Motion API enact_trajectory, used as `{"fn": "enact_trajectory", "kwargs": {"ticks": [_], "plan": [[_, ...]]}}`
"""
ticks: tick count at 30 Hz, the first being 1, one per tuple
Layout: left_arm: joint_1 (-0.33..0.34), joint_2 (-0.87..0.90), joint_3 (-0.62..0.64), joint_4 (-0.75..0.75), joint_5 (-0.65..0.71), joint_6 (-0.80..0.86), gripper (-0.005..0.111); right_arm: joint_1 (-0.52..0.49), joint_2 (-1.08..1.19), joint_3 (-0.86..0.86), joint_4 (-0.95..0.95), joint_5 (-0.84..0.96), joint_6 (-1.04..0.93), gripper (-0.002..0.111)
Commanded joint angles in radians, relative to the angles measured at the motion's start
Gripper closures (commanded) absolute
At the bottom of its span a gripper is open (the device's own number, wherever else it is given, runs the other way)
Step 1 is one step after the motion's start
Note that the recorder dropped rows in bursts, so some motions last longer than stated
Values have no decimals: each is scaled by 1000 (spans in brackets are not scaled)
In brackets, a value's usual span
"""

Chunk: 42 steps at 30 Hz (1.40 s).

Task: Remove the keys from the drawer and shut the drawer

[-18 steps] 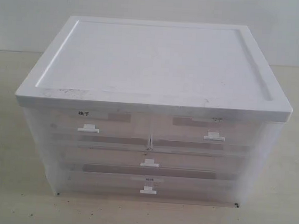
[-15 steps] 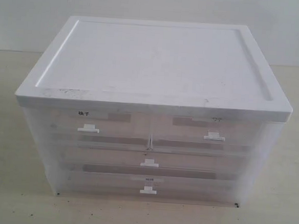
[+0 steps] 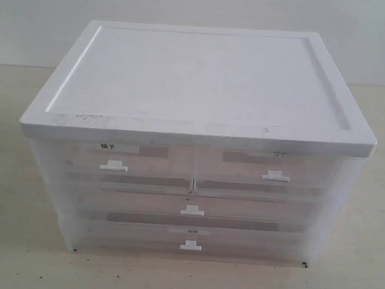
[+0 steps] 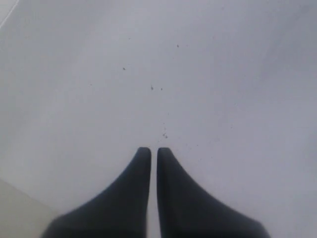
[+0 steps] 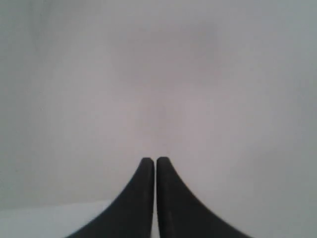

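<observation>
A translucent white plastic cabinet with a white lid fills the exterior view. Its middle full-width drawer is pushed in, with a small white centre handle. The keys are hidden; nothing of them shows through the plastic. Neither arm appears in the exterior view. My left gripper is shut with nothing in it, over a plain pale surface with a few dark specks. My right gripper is shut too, facing a blank pale surface.
Two half-width labelled drawers sit in the top tier, and a like full-width drawer in the lowest tier. The cabinet stands on a beige tabletop before a pale wall.
</observation>
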Motion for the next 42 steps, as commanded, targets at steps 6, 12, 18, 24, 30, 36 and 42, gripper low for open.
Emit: {"fn": "enact_trajectory", "kwargs": {"ticks": [6,12,18,24,30,36,42], "plan": [[4,-3,4,-10,-92,-242,102,-2,-6,-13,-27,-53,304,108],[4,-3,-15,162,-129,-455,102,-2,-6,-136,-440,-22,638,108],[4,65,-130,762,-330,-796,102,-2,135,-259,-715,39,903,108],[4,377,-212,1396,-824,-918,102,-2,480,-265,-1203,-240,1223,108],[4,722,-127,1492,-944,-593,102,-2,889,-265,-1236,-523,939,108],[-27,908,-4,1451,-944,-285,102,-2,1073,-258,-1284,-596,750,108],[-137,1069,4,1287,-944,-78,102,-2,1190,-258,-1201,-607,614,108]]}}
